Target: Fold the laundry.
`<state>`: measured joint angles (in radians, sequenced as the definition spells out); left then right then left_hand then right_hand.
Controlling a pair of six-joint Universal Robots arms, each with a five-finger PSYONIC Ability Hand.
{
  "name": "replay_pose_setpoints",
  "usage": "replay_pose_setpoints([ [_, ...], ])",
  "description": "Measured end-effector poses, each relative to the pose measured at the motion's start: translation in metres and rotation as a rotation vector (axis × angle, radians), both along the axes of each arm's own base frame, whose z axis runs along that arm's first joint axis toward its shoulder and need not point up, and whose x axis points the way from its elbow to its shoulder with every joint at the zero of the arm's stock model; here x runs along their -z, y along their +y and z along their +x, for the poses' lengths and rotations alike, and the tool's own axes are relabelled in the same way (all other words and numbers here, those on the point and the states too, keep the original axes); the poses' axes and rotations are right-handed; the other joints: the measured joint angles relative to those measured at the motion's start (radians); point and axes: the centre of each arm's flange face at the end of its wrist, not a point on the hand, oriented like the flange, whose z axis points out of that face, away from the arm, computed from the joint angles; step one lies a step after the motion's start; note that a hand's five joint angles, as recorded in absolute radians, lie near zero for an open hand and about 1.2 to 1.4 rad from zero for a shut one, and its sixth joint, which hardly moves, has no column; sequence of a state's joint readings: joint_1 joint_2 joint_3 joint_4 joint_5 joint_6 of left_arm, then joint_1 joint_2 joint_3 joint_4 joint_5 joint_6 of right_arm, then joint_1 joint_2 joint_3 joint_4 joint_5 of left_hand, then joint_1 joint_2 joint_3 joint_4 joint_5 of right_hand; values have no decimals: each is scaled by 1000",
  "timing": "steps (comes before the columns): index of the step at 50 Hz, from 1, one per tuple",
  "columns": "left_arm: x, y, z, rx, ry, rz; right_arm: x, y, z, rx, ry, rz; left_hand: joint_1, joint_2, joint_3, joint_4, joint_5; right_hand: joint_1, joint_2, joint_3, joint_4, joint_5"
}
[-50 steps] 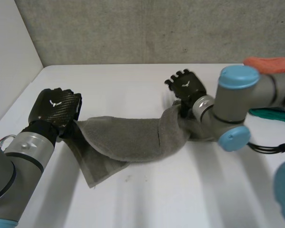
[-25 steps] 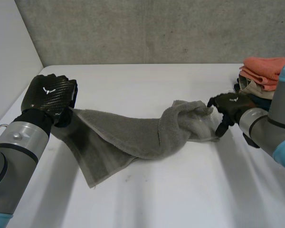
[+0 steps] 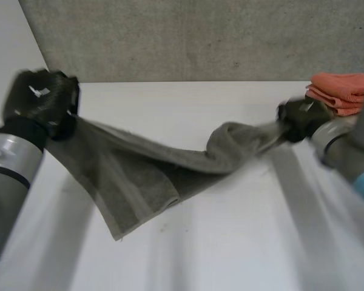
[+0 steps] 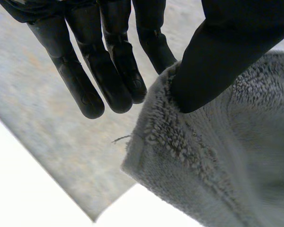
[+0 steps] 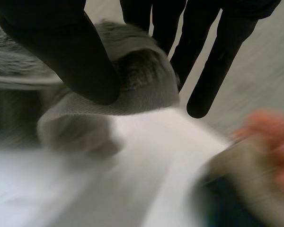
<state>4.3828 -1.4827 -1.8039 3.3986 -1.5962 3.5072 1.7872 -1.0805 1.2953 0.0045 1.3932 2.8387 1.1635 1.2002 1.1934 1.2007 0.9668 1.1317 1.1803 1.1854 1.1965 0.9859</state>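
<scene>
Grey towel (image 3: pixel 145 176): hung in a sagging band over the white table (image 3: pixel 242 242), from upper left of the head view to right of centre. A loose flap lay on the table at lower left of centre, and a bunched roll sat right of centre.

Left hand (image 3: pixel 39 103), upper left: held one end clear of the table. In its wrist view the thumb (image 4: pixel 217 61) pressed the hemmed edge near a corner against one finger. The other fingers (image 4: pixel 109 71) were straight and close together beside the cloth.

Right hand (image 3: pixel 300 118), right edge: held the opposite end. In its wrist view thumb and straight fingers pinched a rolled wad of cloth, not a flat edge.

Folded orange cloth (image 3: pixel 340 91), upper right, lay just behind the right hand.

Handling, judged: thick terry, soft and limp, with no stiffness of its own. It looked light, not fragile, and the pile gave good grip. It would droop wherever unsupported. Best hold: the hem at two corners of one short edge. The bunched end probably needed opening out to find its corner.
</scene>
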Motion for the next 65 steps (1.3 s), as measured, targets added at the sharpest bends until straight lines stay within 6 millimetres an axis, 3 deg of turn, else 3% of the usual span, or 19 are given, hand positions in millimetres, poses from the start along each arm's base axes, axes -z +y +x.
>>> replay_pose_setpoints([
  [1,-10,-1,5,-18,5,-21,-29,4,-9,17,18,-61,0,0,0,0,0,0,0,0,0,1],
  [3,-18,-1,11,-34,9,-38,-51,8,-17,31,38,-106,0,0,0,0,0,0,0,0,0,5],
  [4,-30,-2,18,-58,14,-59,-77,14,-27,48,75,-158,0,0,0,0,0,0,0,0,0,7],
  [7,-53,0,32,-99,20,-95,-119,29,-45,79,170,-246,0,0,0,0,0,0,0,0,0,10],
  [11,-77,5,44,-113,14,-112,-161,52,-59,102,289,-328,0,0,0,0,0,0,0,0,1,10],
  [16,-86,11,45,-64,-9,-70,-187,74,-62,92,352,-359,0,0,0,0,0,0,0,0,1,10],
  [23,-58,-6,40,-15,-51,68,-170,69,-53,35,376,-280,0,0,0,0,0,0,0,0,1,10],
  [30,-9,-51,28,11,-174,181,-114,32,-37,-6,433,-139,0,0,0,0,0,0,0,0,1,10],
  [36,8,-103,6,21,-248,78,-86,-11,-29,53,428,-170,0,1,2,0,0,0,0,1,2,10],
  [41,-21,-147,-10,-17,-214,-171,-103,-47,-21,156,316,-404,0,1,3,1,0,0,0,4,4,10],
  [45,-75,-172,-20,-65,-112,-480,-147,-67,-11,231,112,-730,0,1,3,3,0,0,0,5,4,10],
  [47,-101,-175,-23,-74,-43,-625,-169,-68,-6,235,8,-866,0,1,3,3,0,0,0,5,4,10],
  [48,-101,-175,-23,-74,-43,-625,-169,-68,-6,235,8,-866,0,1,3,3,0,0,0,5,4,10],
  [49,-120,-173,-26,-67,24,-730,-182,-65,-1,221,-71,-952,0,1,3,3,0,0,0,5,4,17],
  [53,-129,-169,-27,-40,105,-794,-185,-63,4,181,-132,-996,0,1,3,3,0,0,0,5,4,17],
  [58,-102,-172,-26,-25,111,-701,-165,-65,7,144,-119,-942,0,1,3,3,0,0,0,5,4,17],
  [62,-49,-173,-23,-22,64,-524,-123,-69,10,103,-67,-816,0,1,3,3,0,0,0,5,4,17],
  [64,-29,-172,-22,-21,44,-460,-115,-69,10,95,-57,-789,0,2,3,3,0,0,0,5,4,17],
  [65,-8,-169,-20,-19,24,-395,-87,-69,12,66,-23,-698,0,2,3,3,0,0,0,5,4,17],
])
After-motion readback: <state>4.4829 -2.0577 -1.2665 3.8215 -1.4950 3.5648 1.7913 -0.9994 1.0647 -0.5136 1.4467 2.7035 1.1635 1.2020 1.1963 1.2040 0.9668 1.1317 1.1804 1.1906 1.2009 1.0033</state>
